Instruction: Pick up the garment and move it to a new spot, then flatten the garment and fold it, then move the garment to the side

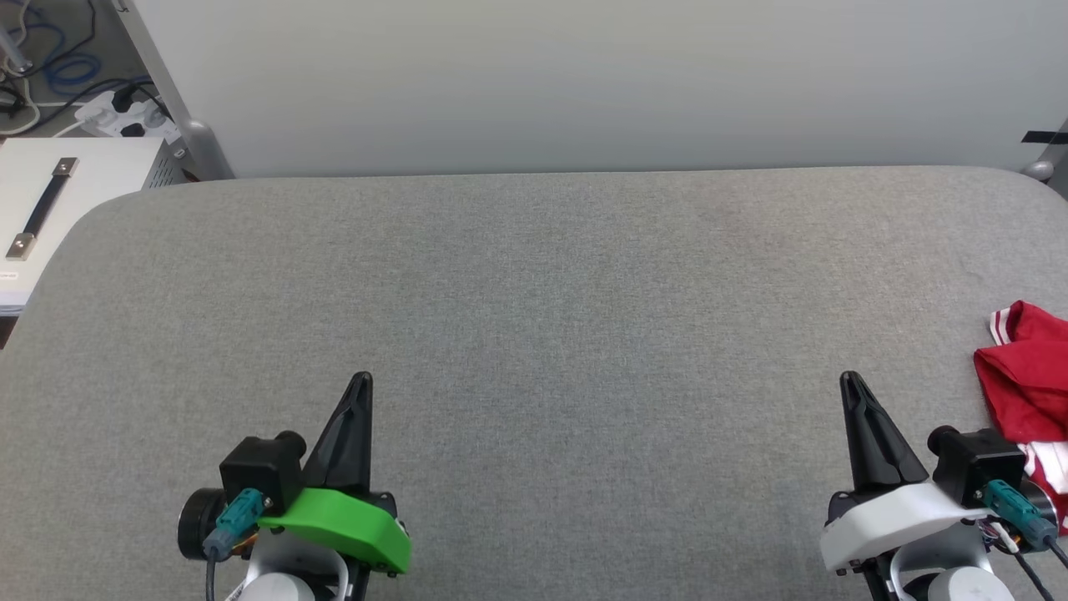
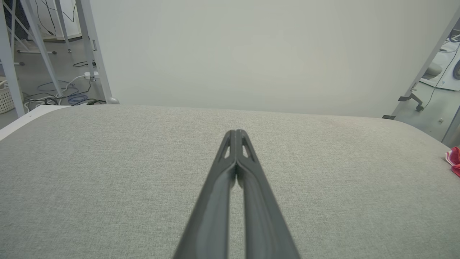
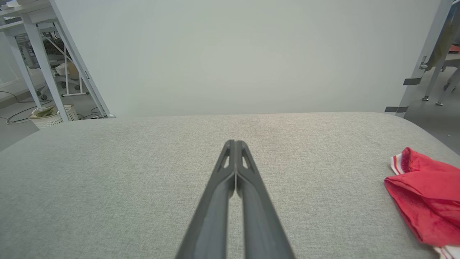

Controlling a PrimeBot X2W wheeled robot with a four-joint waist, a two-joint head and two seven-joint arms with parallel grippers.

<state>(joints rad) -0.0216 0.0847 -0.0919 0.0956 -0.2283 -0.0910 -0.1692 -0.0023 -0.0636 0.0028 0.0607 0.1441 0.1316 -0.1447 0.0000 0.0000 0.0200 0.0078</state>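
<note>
The garment [image 1: 1027, 382] is a crumpled red heap with red-white striped trim, lying at the right edge of the grey table and cut off by the head view's border. It also lies at the right of the right wrist view, garment [image 3: 427, 201], and as a red sliver at the far right of the left wrist view, garment [image 2: 454, 161]. My right gripper [image 1: 849, 381] is shut and empty, just left of the garment, apart from it. My left gripper [image 1: 362, 381] is shut and empty at the lower left, far from the garment. Both point away from me, seen as right gripper [image 3: 234, 143] and left gripper [image 2: 235, 133].
The grey fabric-covered table [image 1: 534, 292] spans the scene, with a pale wall panel [image 1: 584, 83] behind its far edge. A white box with a black handle [image 1: 46, 204] stands off the table's left corner, with cables and a power strip [image 1: 117, 113] on the floor behind it.
</note>
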